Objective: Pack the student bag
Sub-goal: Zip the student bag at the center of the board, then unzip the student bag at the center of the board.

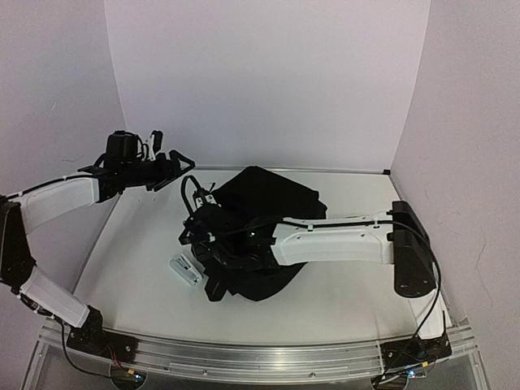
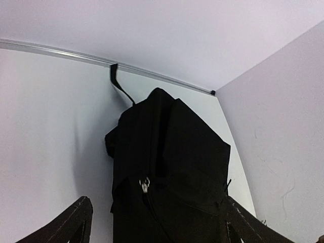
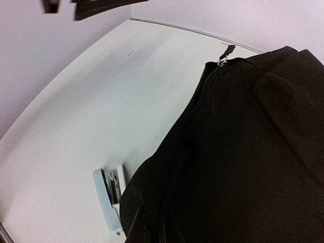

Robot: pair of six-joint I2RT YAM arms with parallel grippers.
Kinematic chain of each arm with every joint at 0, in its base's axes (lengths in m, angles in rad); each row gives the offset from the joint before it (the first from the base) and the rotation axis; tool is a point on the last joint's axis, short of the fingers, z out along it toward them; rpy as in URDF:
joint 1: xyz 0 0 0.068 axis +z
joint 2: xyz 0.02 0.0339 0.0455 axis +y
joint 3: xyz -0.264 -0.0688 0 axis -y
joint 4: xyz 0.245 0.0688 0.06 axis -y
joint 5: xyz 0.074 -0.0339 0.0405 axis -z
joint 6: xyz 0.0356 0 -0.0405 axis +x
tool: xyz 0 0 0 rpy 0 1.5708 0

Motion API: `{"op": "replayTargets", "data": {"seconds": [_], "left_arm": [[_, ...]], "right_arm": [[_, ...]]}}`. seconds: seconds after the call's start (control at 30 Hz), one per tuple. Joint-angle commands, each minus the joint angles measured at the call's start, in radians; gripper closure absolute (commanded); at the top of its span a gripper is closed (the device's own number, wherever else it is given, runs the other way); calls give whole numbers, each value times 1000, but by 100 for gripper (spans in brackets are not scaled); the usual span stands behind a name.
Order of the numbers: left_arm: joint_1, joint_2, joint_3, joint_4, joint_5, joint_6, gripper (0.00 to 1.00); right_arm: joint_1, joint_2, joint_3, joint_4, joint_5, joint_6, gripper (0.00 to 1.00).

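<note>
Top external view, contents listed by size.

1. Table (image 1: 138,244): white top with white walls on three sides and a metal rail along the near edge.
2. Backpack (image 1: 268,191): black soft fabric, slumped in a heap about the middle of the table. My right arm crosses over its near half.
3. My right arm (image 1: 333,242): white, stretched leftward from its base over the backpack.
4. My left arm (image 1: 61,199): raised above the table's left side, wrist pointing toward the backpack and apart from it.
5. My left gripper (image 1: 175,172): jaws spread wide with nothing between them. In the left wrist view its fingers (image 2: 71,223) frame the backpack from a distance.
6. My right gripper (image 3: 149,230): jaws drawn together at the backpack's near-left edge, against the fabric. I cannot tell whether any cloth is pinched.
7. Strap (image 2: 118,81): black, running from the backpack toward the rail at the table's far edge.
8. Small pale object (image 1: 185,270): white and light blue, lying flat on the table just left of the backpack, near my right gripper.
9. Zip pull (image 2: 145,184): silver, on the backpack's seam facing my left wrist.
</note>
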Motion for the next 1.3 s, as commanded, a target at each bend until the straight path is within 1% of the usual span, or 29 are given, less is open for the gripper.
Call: {"op": "replayTargets", "data": {"seconds": [0.0,0.07,0.1,0.13,0.17,0.2,0.3,0.4,0.47,0.57,0.67,0.77,0.87,0.93,1.0,1.1,1.2,1.23,1.27], "left_arm": [[-4,-205,-125,-154,-221,-58,12],[-4,-287,-198,-153,-229,-113,10],[-6,-317,-233,-150,-223,-139,10],[-6,-344,-262,-147,-206,-161,10],[-7,-362,-283,-145,-187,-188,9],[-7,-376,-300,-144,-162,-207,9],[-20,-376,-339,-138,-80,-266,9],[-78,-352,-363,-124,-26,-314,9],[-124,-329,-364,-131,-17,-316,8],[-164,-290,-373,-129,-9,-312,6],[-191,-247,-390,-86,17,-344,5],[-216,-204,-392,-81,0,-373,5],[-232,-186,-398,-74,-23,-394,8],[-235,-175,-398,-64,-18,-404,14],[-239,-165,-392,-62,-13,-408,24],[-242,-150,-390,-59,-23,-404,36],[-242,-132,-388,-70,-53,-386,53],[-241,-125,-382,-75,-60,-381,61],[-242,-118,-375,-76,-64,-374,65]], "right_arm": [[-27,101,224,91,-19,34,90],[-41,139,293,89,-47,23,80],[-45,145,317,89,-55,7,73],[-47,141,329,88,-54,-11,65],[-47,132,331,87,-46,-35,53],[-47,118,324,84,-30,-53,43],[-56,37,249,69,51,-84,21],[-104,-71,115,30,93,-60,7],[-170,-130,25,5,73,-27,2],[-266,-200,-100,-6,13,-16,2],[-389,-234,-174,-30,-79,-21,2],[-491,-236,-195,-80,-126,-26,2],[-572,-228,-206,-92,-196,-51,2],[-633,-213,-206,-95,-255,-54,2],[-679,-196,-207,-97,-299,-56,3],[-712,-177,-211,-97,-370,-53,19],[-716,-175,-230,-97,-441,-45,32],[-715,-176,-239,-97,-458,-40,37],[-714,-177,-250,-96,-466,-34,42]]}}
